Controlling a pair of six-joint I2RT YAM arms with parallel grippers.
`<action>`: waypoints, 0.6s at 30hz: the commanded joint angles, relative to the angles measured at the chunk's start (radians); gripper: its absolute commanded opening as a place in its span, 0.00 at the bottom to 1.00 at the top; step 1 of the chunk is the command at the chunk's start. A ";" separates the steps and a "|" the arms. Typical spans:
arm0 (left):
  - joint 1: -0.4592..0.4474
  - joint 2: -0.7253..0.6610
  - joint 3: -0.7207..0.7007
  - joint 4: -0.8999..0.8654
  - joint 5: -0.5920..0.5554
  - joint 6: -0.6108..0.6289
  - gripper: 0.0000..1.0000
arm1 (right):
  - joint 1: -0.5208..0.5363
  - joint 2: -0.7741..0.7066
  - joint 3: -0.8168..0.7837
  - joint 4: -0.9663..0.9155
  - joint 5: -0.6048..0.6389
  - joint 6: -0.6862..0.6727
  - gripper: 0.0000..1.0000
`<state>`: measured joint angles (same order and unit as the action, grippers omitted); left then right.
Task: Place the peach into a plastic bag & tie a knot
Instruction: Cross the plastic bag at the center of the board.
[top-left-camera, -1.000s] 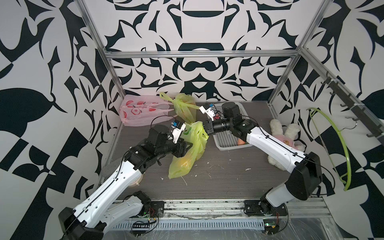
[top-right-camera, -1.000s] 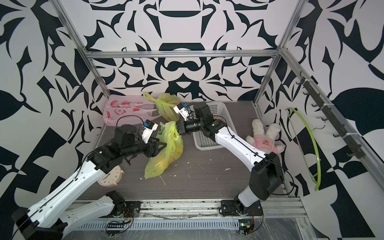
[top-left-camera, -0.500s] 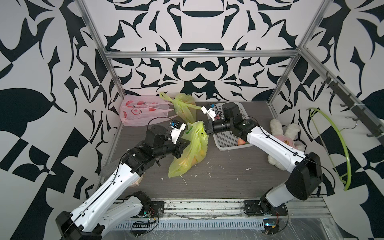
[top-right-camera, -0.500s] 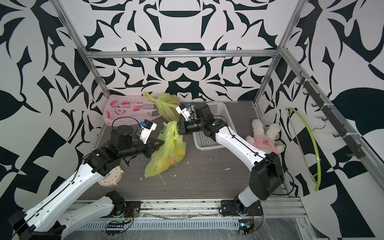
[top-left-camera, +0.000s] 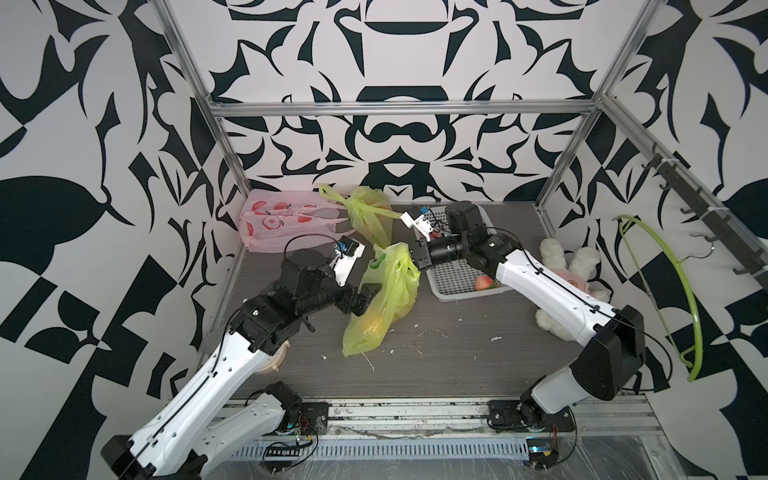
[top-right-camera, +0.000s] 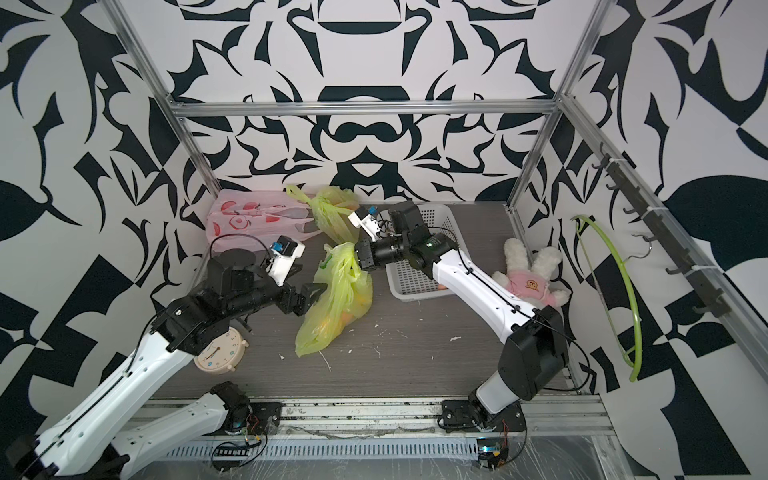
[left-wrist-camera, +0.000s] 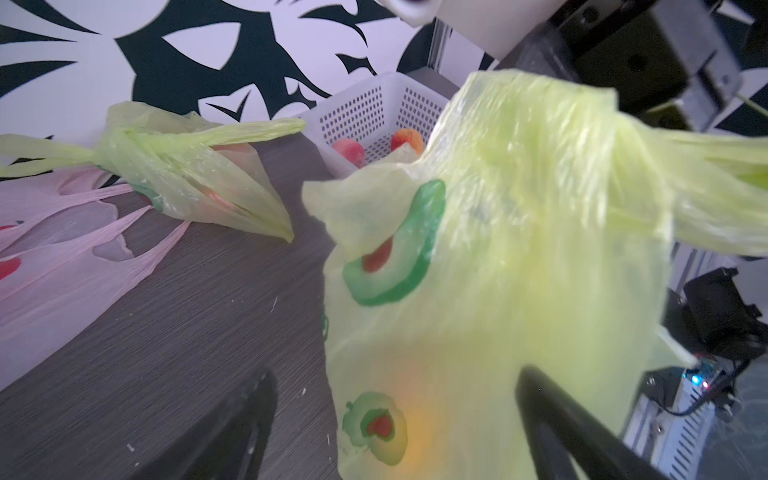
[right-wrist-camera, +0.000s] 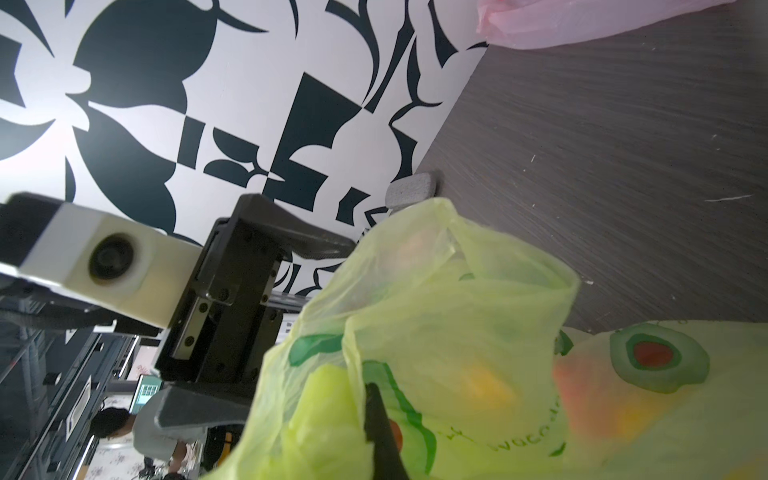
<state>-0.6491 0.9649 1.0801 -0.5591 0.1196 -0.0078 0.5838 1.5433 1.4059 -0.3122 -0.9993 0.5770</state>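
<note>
We see the right gripper clenched on the top of the yellow-green plastic bag, holding it up just beside the white basket. The bag's lower end rests on the tabletop. The peach shows as an orange glow through the plastic, low in the bag. The left gripper stands released, jaws spread wide at the bag's flank away from the basket. Another fruit lies inside the basket.
</note>
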 joint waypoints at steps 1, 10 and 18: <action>0.000 0.085 0.047 -0.059 0.075 0.070 1.00 | 0.004 -0.036 0.072 -0.074 -0.079 -0.085 0.00; 0.000 0.168 0.091 -0.065 0.112 0.043 0.50 | 0.011 -0.045 0.108 -0.208 -0.035 -0.180 0.00; 0.000 0.081 0.025 -0.028 0.070 -0.029 0.02 | -0.004 -0.046 0.109 -0.173 0.077 -0.136 0.00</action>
<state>-0.6491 1.1027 1.1313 -0.6098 0.1936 -0.0029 0.5884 1.5433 1.4746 -0.5182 -0.9710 0.4267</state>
